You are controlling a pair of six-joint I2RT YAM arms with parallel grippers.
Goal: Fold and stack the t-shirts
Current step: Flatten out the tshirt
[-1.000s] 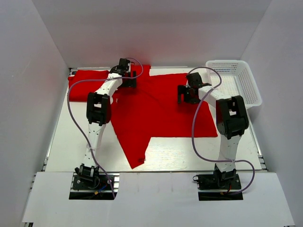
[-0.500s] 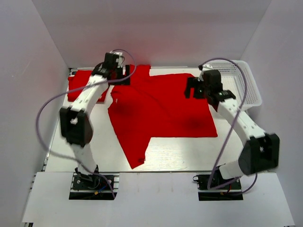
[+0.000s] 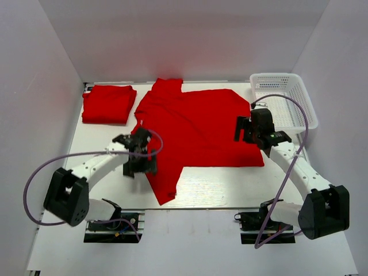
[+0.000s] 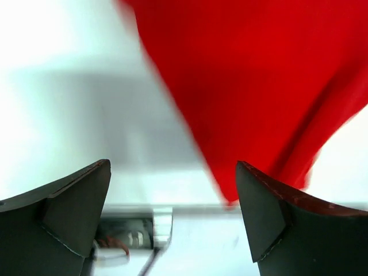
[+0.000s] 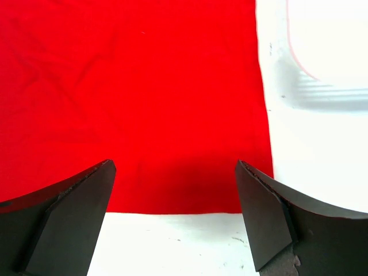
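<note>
A red t-shirt (image 3: 195,129) lies spread over the middle of the white table, one narrow part running down to a point near the front edge (image 3: 165,196). A folded red t-shirt (image 3: 107,103) lies at the back left. My left gripper (image 3: 142,167) is open and empty, low over the spread shirt's left edge; its view shows the shirt's point (image 4: 253,103) blurred. My right gripper (image 3: 244,127) is open and empty above the shirt's right side; its view shows the shirt's corner and edge (image 5: 172,103) just beyond the fingers.
A white plastic basket (image 3: 284,100) stands at the back right, close to the right arm. White walls close in the left, right and back. The table's front edge and the arm bases lie just below the shirt's point.
The left arm has drawn back from the shirt's far edge toward the front. The left gripper swung down to the shirt's left edge. The shirt still lies as before at the back.
</note>
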